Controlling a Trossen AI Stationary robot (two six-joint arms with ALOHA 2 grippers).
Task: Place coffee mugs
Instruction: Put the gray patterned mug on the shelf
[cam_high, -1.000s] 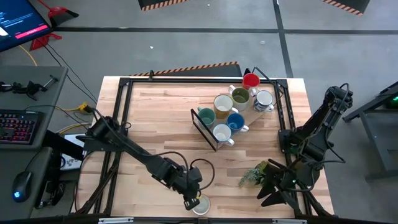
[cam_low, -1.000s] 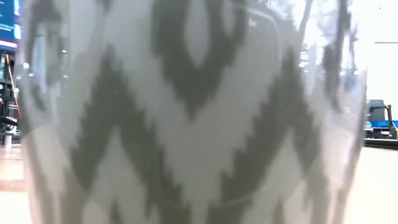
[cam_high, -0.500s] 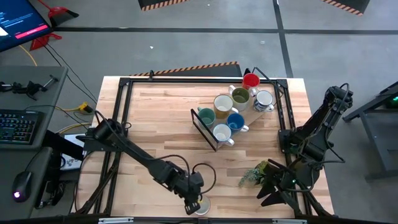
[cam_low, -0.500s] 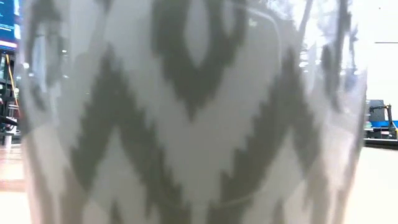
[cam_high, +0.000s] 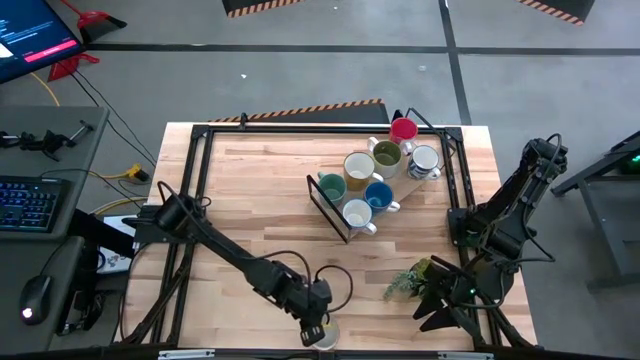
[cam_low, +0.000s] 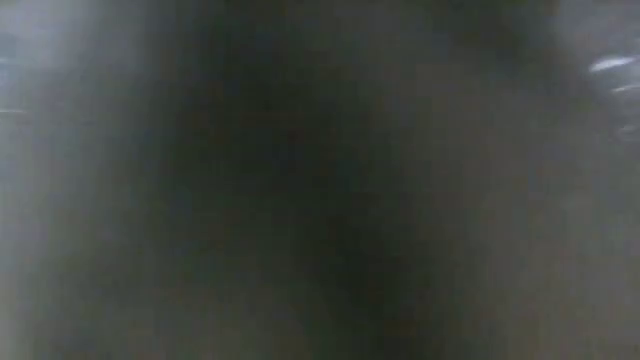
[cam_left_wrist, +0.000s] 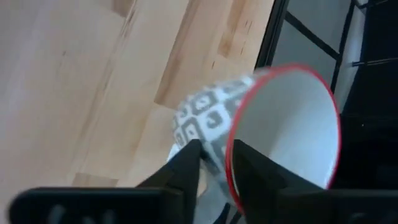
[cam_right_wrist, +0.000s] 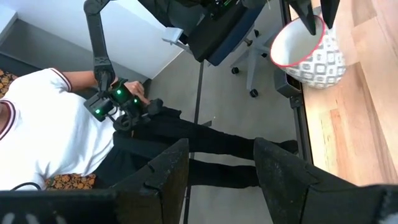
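The patterned mug (cam_left_wrist: 249, 124), grey-and-white with a red rim, sits at the bottom centre of the high view, at the near edge of the wooden table (cam_high: 260, 200), and it stands upright. The left gripper (cam_high: 316, 330) is closing around its wall, one finger inside the rim and one outside against the pattern, so the claw is still closing and not yet holding the mug. In the right wrist view the same mug (cam_right_wrist: 308, 53) shows at the upper right, standing on the table near its edge. The other mugs (cam_high: 375, 170) stand clustered in a dark wire rack (cam_high: 330, 215) in the upper right part of the table. A small potted plant (cam_high: 405, 282) lies at the lower right, just beside the right gripper (cam_high: 440, 300), which waits there with its fingers part open. A seated person (cam_right_wrist: 56, 130) shows beyond the table.
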